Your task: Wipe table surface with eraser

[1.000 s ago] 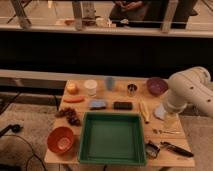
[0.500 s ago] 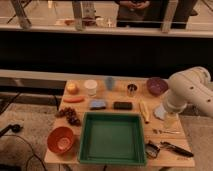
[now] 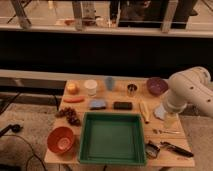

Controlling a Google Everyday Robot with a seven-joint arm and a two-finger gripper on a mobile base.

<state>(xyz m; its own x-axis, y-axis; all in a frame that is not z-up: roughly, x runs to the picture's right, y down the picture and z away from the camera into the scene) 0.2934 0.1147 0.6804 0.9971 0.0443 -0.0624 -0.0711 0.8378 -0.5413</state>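
Seemingly unstarted | eraser (image 3: 122, 105) lies free on table surface (image 3: 172, 141), beside green tray (image 3: 84, 139) | gripper (image 3: 169, 119) hangs right, well apart; its grip cannot be told | wiping remains

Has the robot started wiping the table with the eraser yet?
Not yet. Nothing looks done: the eraser lies on the table surface, behind the green tray. The gripper hangs at the table's right side, apart from the eraser. Left: reaching, grabbing, wiping.

Green tray (image 3: 110, 140), orange bowl (image 3: 61, 139), blue pad (image 3: 98, 104), white cup (image 3: 90, 87) and purple bowl (image 3: 156, 85).
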